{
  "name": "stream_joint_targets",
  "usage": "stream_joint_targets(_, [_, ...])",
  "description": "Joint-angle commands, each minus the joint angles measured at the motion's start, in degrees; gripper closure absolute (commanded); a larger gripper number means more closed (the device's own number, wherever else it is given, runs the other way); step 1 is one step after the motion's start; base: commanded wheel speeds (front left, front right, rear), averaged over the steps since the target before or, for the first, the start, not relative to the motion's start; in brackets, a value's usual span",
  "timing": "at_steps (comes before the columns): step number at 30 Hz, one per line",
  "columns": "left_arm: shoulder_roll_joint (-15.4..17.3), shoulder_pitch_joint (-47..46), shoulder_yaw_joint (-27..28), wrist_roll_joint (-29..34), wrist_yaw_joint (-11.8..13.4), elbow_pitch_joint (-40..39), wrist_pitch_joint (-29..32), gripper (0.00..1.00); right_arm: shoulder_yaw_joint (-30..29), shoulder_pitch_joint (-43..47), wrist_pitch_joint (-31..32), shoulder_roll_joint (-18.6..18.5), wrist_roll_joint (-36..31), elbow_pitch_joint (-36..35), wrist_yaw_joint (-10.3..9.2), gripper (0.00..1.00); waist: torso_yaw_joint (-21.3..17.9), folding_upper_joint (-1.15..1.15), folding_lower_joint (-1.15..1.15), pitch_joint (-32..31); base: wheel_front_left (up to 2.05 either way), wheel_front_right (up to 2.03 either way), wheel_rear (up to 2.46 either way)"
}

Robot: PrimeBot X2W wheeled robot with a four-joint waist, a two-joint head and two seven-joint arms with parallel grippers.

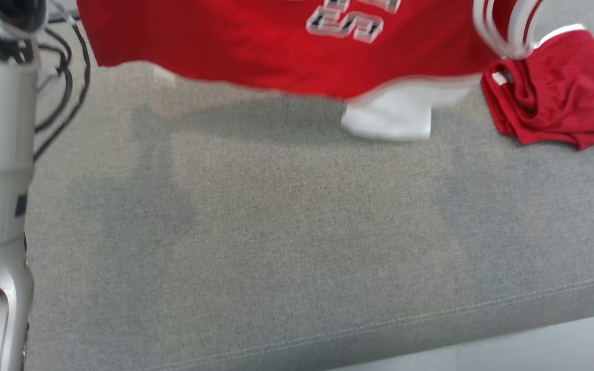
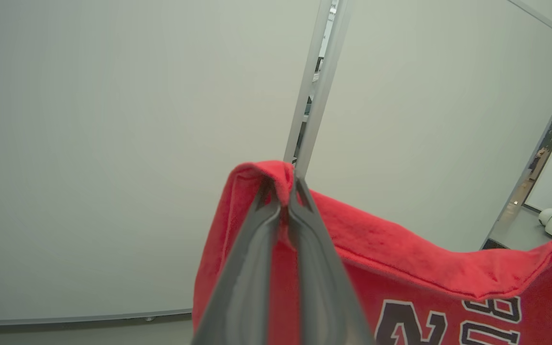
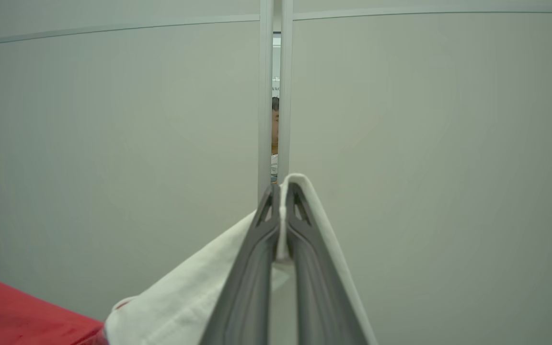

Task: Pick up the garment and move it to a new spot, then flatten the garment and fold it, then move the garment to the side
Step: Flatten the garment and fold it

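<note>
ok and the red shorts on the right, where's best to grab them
Probably the gathered edge of the shorts, beside the white tag, coming straight down from above. They lie crumpled low on the table, and the raised folds there give something to pinch.

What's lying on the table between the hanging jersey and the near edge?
Nothing. In the head view the grey table is bare from the jersey down to that edge.

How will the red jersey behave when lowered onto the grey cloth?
Likely floppy: the jersey sags between left claw and right claw. Probably light, since fingertip pinches carry it. Its blurred hem suggests swinging, maybe bunching.
</note>
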Motion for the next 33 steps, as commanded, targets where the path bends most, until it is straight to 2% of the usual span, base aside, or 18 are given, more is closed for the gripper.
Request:
stream_joint_targets(1, [-0.41,-2.67,0.09,0.58,-0.19,1.6,-1.11,1.0,0.06,-2.91,-1.15,0.18,-1.46,1.67,0.02,1.0,0.19,0.0,0.0,5.89,0.0,0.0,0.0])
stream_joint_targets(7, [-2.16,-11.59,0.23,3.31,-1.21,12.3,-9.16,1.0,1.24,-14.55,-8.1,2.3,-7.86,12.31,0.01,1.0,-0.43,0.0,0.0,8.64,0.0,0.0,0.0])
stream_joint_targets(11, [-2.98,-15.48,0.23,4.39,-1.45,17.28,-13.4,1.0,1.36,-19.17,-11.39,3.17,-9.83,17.34,0.0,1.0,-0.75,0.0,0.0,10.05,0.0,0.0,0.0])
stream_joint_targets(14, [-3.6,-18.81,0.64,5.2,-1.4,21.65,-17.91,1.0,0.27,-22.64,-14.54,3.8,-12.01,21.78,0.0,1.0,-0.71,0.0,0.0,11.71,0.0,0.0,0.0])
stream_joint_targets(18, [-4.07,-21.82,1.13,5.36,-2.85,26.5,-23.58,1.0,-2.17,-25.44,-17.66,5.06,-14.03,26.01,0.0,1.0,-1.04,0.0,0.0,13.49,0.0,0.0,0.0])
stream_joint_targets(26, [-4.46,-21.54,3.13,2.25,-6.81,34.69,-27.59,1.0,-2.91,-24.83,-19.5,5.97,-13.22,30.26,0.0,1.0,-0.34,0.0,0.0,16.53,0.0,0.0,0.0])
stream_joint_targets(33, [-3.96,-18.32,3.77,0.75,-9.65,37.28,-28.08,1.0,1.74,-20.37,-19.54,5.01,-8.74,30.29,0.0,1.0,0.93,0.0,0.0,16.13,0.0,0.0,0.0])
